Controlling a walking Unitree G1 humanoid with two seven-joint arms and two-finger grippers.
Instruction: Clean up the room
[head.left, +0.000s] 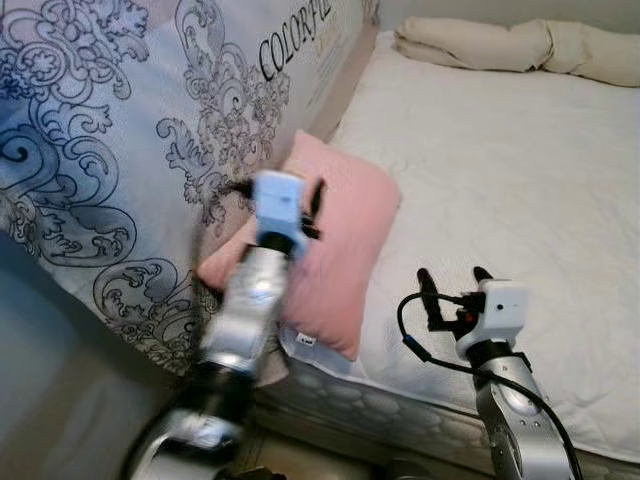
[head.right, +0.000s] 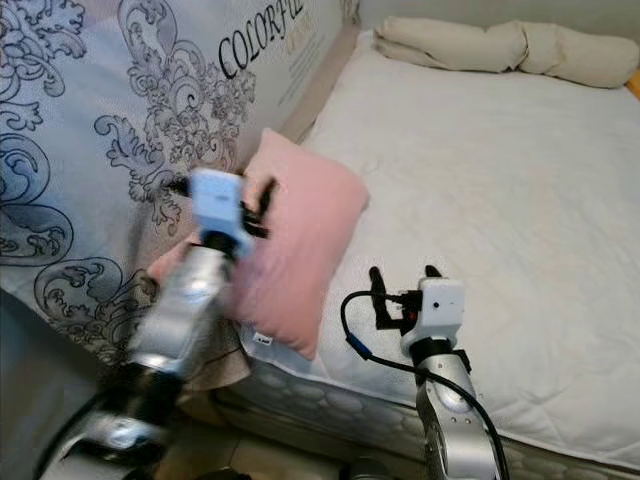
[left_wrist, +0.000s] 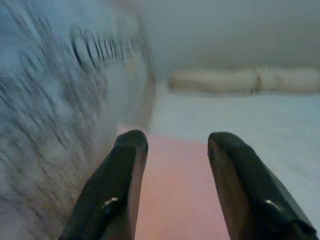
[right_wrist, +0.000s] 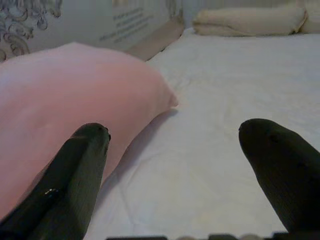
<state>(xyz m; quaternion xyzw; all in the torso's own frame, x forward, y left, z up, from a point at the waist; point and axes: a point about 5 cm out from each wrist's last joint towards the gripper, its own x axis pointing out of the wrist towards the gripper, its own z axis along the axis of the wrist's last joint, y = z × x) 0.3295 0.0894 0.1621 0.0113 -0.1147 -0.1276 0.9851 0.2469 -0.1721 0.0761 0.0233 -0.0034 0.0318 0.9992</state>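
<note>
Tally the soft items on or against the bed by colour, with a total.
Pink: 1, the pink pillow leaning at the bed's edge.
Cream: 1, the rolled cream bedding at the far end of the white mattress.
Blue-grey patterned: 1, the fabric cover over the headboard.
Total: 3.

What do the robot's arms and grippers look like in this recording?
Both arms are silver metal, each ending in a white boxy wrist block. The left gripper and right gripper each carry two long, glossy black jaws with rounded tips. A black cable loops out beside the right wrist.
</note>
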